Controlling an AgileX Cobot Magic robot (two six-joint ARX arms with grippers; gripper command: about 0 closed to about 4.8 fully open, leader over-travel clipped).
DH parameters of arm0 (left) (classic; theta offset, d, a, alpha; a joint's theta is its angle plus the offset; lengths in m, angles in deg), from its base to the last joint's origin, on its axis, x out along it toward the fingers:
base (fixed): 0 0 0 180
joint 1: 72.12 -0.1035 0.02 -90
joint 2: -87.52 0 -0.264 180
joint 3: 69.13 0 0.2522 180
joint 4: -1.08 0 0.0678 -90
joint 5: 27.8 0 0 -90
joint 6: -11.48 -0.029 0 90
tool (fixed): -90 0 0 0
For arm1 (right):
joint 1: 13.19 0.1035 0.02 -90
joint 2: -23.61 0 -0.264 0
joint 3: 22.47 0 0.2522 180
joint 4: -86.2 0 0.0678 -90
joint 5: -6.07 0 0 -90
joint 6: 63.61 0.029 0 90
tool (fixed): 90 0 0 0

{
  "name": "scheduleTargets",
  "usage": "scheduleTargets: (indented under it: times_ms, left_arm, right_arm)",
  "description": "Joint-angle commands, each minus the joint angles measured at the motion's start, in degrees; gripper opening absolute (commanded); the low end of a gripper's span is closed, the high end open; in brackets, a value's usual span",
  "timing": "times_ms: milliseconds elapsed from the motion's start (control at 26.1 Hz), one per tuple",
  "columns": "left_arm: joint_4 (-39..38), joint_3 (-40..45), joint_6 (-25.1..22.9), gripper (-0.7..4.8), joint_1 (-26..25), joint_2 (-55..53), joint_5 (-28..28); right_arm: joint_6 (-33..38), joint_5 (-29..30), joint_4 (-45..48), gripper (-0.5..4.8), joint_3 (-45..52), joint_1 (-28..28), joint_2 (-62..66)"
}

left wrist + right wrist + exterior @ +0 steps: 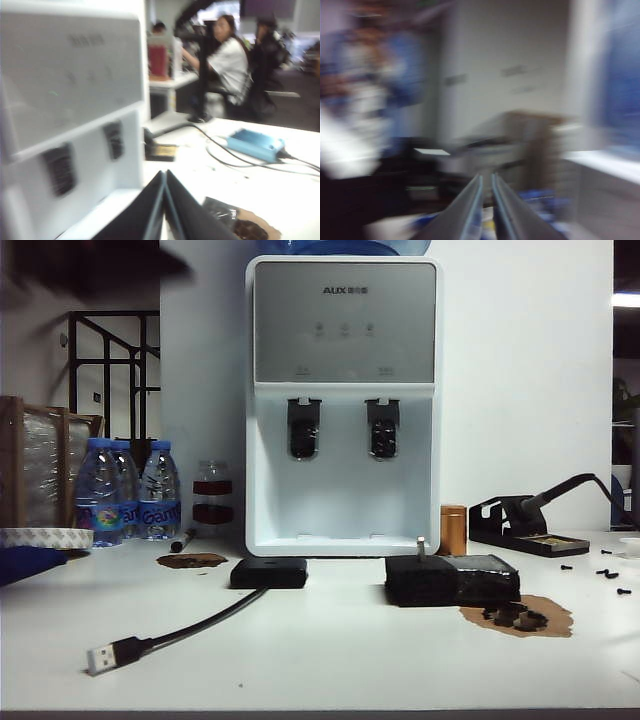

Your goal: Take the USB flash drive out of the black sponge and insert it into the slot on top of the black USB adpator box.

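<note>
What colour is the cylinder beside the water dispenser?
The cylinder is copper-orange, seen best in the exterior view.

- Exterior view: sharp, evenly lit from above, soft shadows under things on the white table point(330, 650).
- Left wrist view: slightly blurred, bright background.
- Right wrist view: heavily smeared by motion blur, dim.

A white water dispenser point(343, 405) stood at the table's point(330, 660) twelve o'clock. Three water bottles point(128, 489) and a small jar point(212, 492) sat toward ten o'clock. A soldering iron stand point(527, 525) rested at two o'clock, with scattered black screws point(600, 574) nearby.
</note>
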Motion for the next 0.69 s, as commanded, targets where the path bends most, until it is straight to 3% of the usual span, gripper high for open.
scheduleTargets:
  times_ms: [38, 153, 191, 268, 344, 421, 497, 535, 574, 612, 650, 688]
  left_arm:
    - [4.9, -8.3, -3.2, -0.04, 2.0, -13.3, -4.7]
    - [5.3, -16.3, -3.1, -0.04, 2.7, -24.6, -5.4]
    - [5.0, -20.0, -3.1, -0.04, 2.9, -29.2, -5.8]
    - [5.0, -23.0, -3.3, -0.04, 2.9, -32.9, -8.8]
    - [5.0, -25.0, -3.3, -0.04, 2.9, -35.2, -12.8]
    - [4.9, -25.8, -3.3, -0.04, 3.7, -36.5, -15.2]
    - [3.0, -25.7, -4.0, -0.04, 6.5, -37.1, -15.1]
    - [0.7, -25.7, -6.5, -0.04, 8.7, -37.1, -14.9]
    - [-1.9, -25.7, -10.3, -0.04, 11.3, -37.1, -12.2]
    - [-2.9, -25.7, -12.7, -0.04, 13.1, -37.2, -9.3]
    - [-3.7, -25.7, -14.1, -0.04, 14.4, -37.2, -7.5]
    - [-4.4, -25.7, -15.2, -0.04, 16.0, -37.2, -5.0]
  right_arm:
    - [7.6, 15.4, -0.5, 0.41, -3.0, 0.4, 6.1]
    - [13.2, 13.9, 5.6, 0.36, -3.5, 3.0, 9.3]
    - [18.8, 6.8, 8.3, 0.34, -3.5, 6.1, 11.3]
    - [17.6, 0.5, 10.1, 0.33, -3.5, 9.5, 13.5]
    - [12.1, -7.6, 9.9, 0.21, -3.5, 14.1, 16.4]
    - [4.3, -22.0, 7.4, 0.22, -3.5, 21.0, 19.1]
    - [-11.0, -51.8, 3.6, 0.27, -3.5, 33.4, 21.3]
    - [-22.2, -68.5, 5.7, 0.35, -3.4, 42.6, 23.5]
    - [-28.7, -83.4, 11.9, 0.35, -3.4, 50.4, 26.6]
    - [-29.5, -91.9, 16.0, 0.35, -3.4, 53.5, 28.6]
    - [-28.8, -96.0, 18.3, 0.39, -3.3, 53.6, 29.8]
    - [-24.7, -98.9, 20.5, 0.82, -2.8, 52.7, 31.4]
